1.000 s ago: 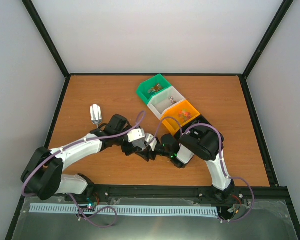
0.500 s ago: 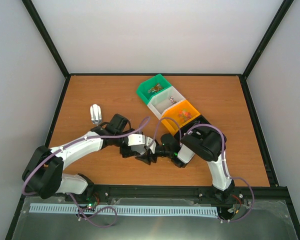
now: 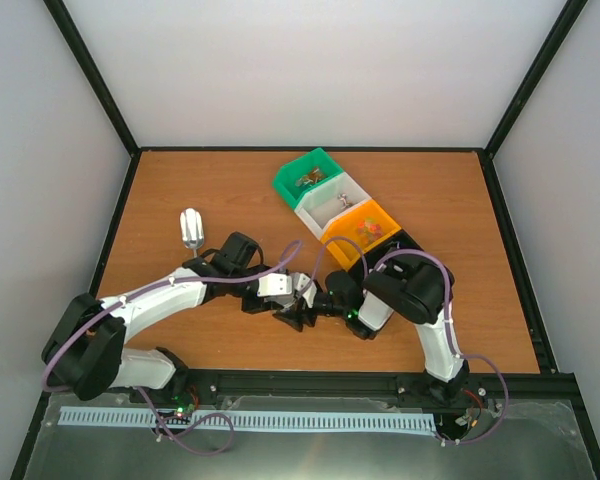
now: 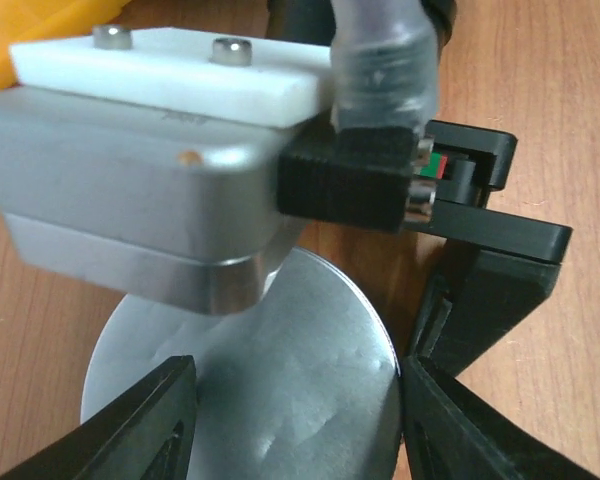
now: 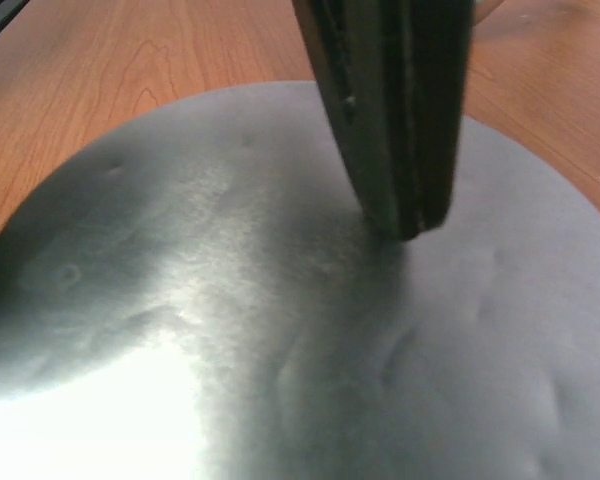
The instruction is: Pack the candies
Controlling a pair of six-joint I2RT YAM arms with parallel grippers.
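Right now the right gripper [image 5: 408, 215] is resting the tip of one open finger on a flat round silver metal disc [image 5: 230, 330]. The left gripper [image 4: 295, 400] is straddling that disc with fingers spread, and I cannot tell whether it is clamping it. Tiny wrapped candies [image 3: 365, 230] are lying beyond both grippers in a green plastic bin [image 3: 291, 186], a white plastic bin [image 3: 310, 215] and an orange plastic bin [image 3: 338, 250].

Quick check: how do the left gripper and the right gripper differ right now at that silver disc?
The left gripper is part open, while the right gripper is spread wide, fingertips far apart. The left gripper has a finger on each side of the silver disc, whereas the right gripper has the tip of one open finger at the disc's top face; contact looks likely but I cannot confirm it. Both are low at the same disc, facing each other.
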